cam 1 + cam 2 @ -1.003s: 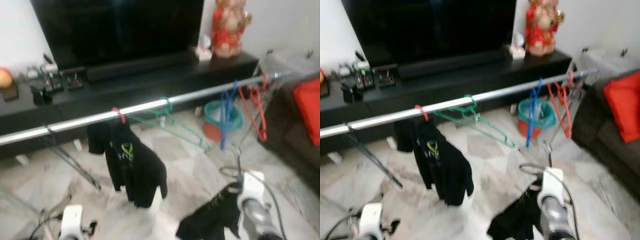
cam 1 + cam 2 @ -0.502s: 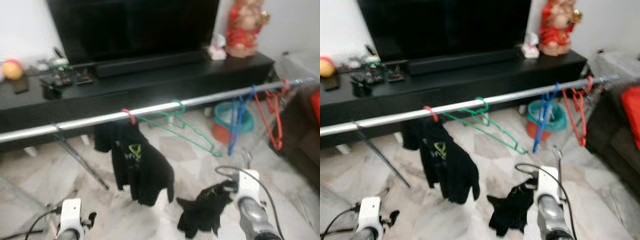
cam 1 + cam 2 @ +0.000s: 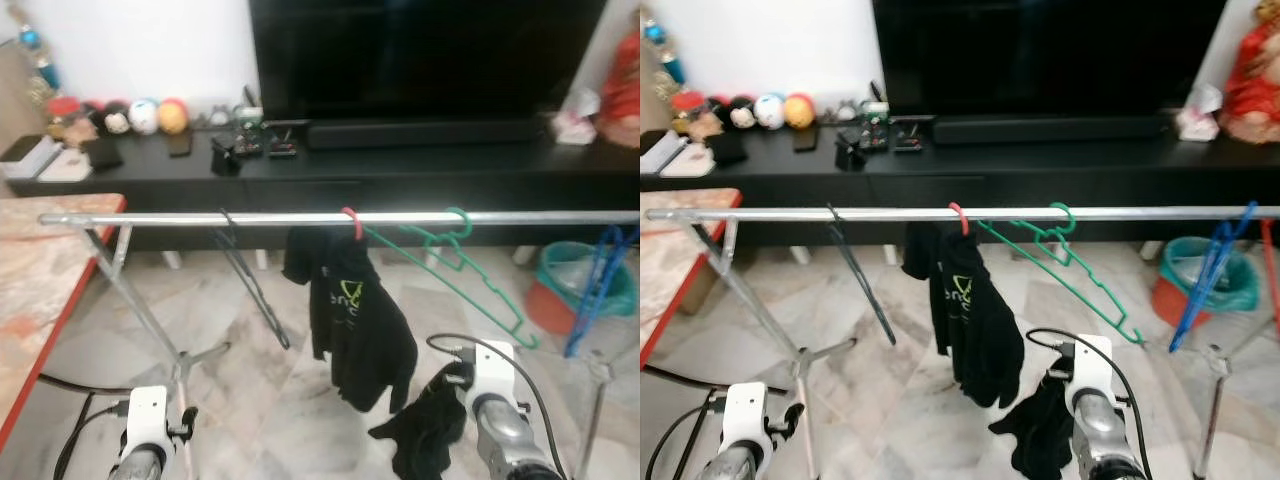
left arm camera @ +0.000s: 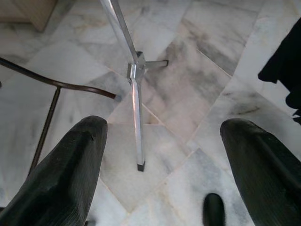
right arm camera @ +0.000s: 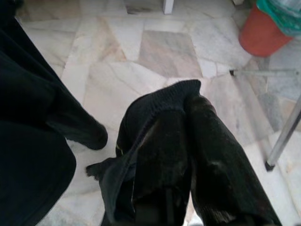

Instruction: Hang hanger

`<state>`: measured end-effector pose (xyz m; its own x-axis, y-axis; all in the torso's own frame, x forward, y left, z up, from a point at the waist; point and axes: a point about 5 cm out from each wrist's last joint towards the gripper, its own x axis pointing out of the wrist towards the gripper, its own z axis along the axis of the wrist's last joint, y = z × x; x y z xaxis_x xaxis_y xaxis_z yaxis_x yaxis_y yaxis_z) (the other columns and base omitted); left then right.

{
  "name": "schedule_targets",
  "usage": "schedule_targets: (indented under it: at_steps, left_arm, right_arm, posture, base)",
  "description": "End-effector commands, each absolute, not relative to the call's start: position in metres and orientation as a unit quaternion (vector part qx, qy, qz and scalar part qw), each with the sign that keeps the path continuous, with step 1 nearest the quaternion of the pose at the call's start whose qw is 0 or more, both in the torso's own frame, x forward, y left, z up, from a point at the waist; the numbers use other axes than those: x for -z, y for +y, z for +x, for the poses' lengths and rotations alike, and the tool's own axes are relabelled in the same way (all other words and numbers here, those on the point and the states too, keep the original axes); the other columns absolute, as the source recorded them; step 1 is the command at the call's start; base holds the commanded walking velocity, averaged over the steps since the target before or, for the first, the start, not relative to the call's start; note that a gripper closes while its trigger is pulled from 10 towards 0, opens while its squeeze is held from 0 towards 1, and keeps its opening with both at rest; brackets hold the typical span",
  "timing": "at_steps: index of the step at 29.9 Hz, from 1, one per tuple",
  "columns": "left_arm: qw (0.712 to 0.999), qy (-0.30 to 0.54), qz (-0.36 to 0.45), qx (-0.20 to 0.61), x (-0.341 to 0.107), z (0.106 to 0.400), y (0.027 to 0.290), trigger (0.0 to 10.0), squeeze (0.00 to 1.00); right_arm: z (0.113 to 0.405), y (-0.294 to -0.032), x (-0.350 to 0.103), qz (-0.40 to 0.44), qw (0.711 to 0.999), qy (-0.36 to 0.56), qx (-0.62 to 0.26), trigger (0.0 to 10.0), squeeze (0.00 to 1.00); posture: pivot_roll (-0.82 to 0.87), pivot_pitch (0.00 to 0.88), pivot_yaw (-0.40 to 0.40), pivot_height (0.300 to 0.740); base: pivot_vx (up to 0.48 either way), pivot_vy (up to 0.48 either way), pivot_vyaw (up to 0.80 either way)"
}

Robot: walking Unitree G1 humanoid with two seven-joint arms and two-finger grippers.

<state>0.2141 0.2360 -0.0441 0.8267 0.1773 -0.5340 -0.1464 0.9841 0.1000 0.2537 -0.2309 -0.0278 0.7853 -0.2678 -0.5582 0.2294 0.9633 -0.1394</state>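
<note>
Left eye view: a green hanger (image 3: 455, 262) hangs on the silver rail (image 3: 180, 218) beside a black shirt (image 3: 352, 318).

Left wrist view: the left claw (image 4: 164, 169) gapes wide, empty.

Right wrist view: the right claw (image 5: 188, 155) pinches a black garment (image 5: 141, 141).

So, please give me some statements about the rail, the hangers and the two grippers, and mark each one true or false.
1. A black shirt hangs from the rail on a red hanger. True.
2. The green hanger lies on the floor. False: it hangs on the rail, beside the shirt.
3. The right gripper is shut on a black garment. True.
4. The left gripper holds a hanger. False: its fingers are open over the marble floor, holding nothing.
5. The blue hanger hangs toward the rail's right end. True.
6. The black garment is already on the rail. False: it is low, at the right gripper.
</note>
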Motion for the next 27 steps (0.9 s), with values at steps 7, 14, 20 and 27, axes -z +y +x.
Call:
schedule_targets:
  at_steps: [7,14,20,27]
  left_arm:
    - [0.959,0.271,0.041,-0.077,0.0404,0.2162,0.2335,10.0,0.0]
    - [0.958,0.273,0.044,-0.075,0.0407,0.2157,0.234,10.0,0.0]
    - [0.957,0.275,0.047,-0.077,0.0411,0.2148,0.2353,10.0,0.0]
    - [0.957,0.276,0.048,-0.078,0.0416,0.2144,0.235,10.0,0.0]
  right_arm:
    - [0.258,-0.2323,0.0237,-0.031,0.947,0.29,0.137,10.0,0.0]
    - [0.258,-0.2326,0.0237,-0.031,0.946,0.29,0.138,10.0,0.0]
    - [0.2582,-0.2324,0.0236,-0.031,0.947,0.29,0.136,10.0,0.0]
    - [0.2583,-0.2328,0.0235,-0.031,0.946,0.291,0.137,10.0,0.0]
  posture:
    - [-0.04,0.0,0.014,0.74]
    - [-0.03,0.0,0.013,0.74]
    - [-0.04,0.0,0.014,0.74]
    - [-0.04,0.0,0.012,0.74]
  base:
    - [0.0,0.0,0.0]
    - [0.0,-0.16,0.0]
    - [0.0,-0.356,0.0]
    - [0.0,-0.407,0.0]
